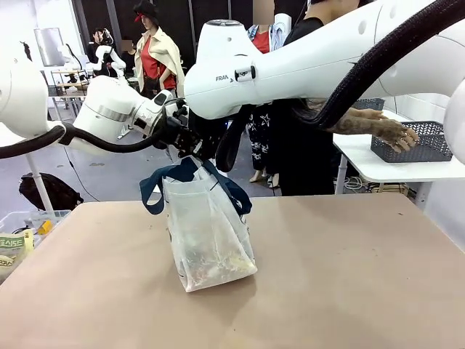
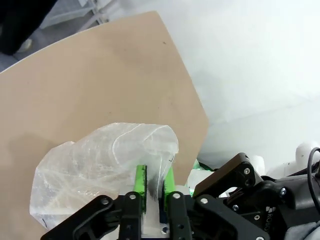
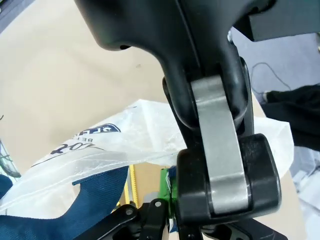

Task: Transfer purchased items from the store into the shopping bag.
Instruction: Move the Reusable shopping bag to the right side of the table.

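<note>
The shopping bag (image 1: pixel 211 233), translucent white with navy straps, stands in the middle of the table. Yellowish purchased items (image 1: pixel 218 263) show faintly through its bottom. Both arms meet just above its mouth. My left gripper (image 2: pixel 154 184) has its green pads close together, pinching the bag's rim (image 2: pixel 150 150). My right gripper (image 1: pixel 209 149) is beside it at the bag's top, shut. In the right wrist view the other arm's black and grey link hides what lies between its pads. The store (image 1: pixel 427 142), a dark lattice basket, sits on a white table at the far right.
A person stands across the table, one hand (image 1: pixel 389 131) resting next to the basket. A clear bin (image 1: pixel 22 233) with packaged goods sits at the table's left edge. The tan tabletop (image 1: pixel 349 276) lies bare around the bag.
</note>
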You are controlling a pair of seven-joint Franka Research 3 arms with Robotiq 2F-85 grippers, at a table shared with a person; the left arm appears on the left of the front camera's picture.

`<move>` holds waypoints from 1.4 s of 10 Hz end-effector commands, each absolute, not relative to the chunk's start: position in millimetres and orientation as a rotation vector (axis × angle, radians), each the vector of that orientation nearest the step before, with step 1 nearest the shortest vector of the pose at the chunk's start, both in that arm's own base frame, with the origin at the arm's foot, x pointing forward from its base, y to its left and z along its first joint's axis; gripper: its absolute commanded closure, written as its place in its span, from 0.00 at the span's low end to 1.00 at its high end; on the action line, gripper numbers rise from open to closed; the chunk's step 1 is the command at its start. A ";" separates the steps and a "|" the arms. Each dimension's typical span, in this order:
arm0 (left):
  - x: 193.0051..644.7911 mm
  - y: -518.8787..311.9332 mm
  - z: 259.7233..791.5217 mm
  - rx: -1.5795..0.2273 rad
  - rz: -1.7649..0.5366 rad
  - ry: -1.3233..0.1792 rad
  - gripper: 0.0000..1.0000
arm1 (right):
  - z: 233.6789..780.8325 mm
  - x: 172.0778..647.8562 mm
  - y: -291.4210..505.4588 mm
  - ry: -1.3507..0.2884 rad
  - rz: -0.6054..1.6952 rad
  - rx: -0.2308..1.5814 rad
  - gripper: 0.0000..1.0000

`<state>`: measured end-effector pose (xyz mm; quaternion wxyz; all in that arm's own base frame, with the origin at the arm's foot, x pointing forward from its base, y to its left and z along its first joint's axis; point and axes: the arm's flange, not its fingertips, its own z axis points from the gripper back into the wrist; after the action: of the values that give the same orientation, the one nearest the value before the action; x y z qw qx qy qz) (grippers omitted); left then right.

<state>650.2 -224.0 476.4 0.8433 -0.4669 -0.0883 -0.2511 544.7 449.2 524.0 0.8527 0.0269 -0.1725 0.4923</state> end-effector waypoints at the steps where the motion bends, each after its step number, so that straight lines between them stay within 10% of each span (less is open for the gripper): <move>1: 657.5 -233.1 479.3 -0.980 -0.511 -0.173 1.00 | 522.2 544.2 456.7 -0.406 1.057 0.035 1.00; 8: 657.2 -226.7 479.2 -1.014 -0.514 -0.163 1.00 | 522.6 540.6 453.3 -0.450 1.017 0.060 1.00; 13: 657.5 -224.6 482.2 -1.023 -0.508 -0.162 1.00 | 522.7 532.8 431.1 -0.469 0.940 0.094 0.04; 14: 657.9 -225.1 482.1 -1.025 -0.507 -0.163 1.00 | 522.6 530.2 424.7 -0.482 0.922 0.109 0.00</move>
<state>654.3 -222.6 477.0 0.8408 -0.4735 -0.0880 -0.2472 538.1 441.3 527.9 0.8626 0.0439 -0.2117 0.4573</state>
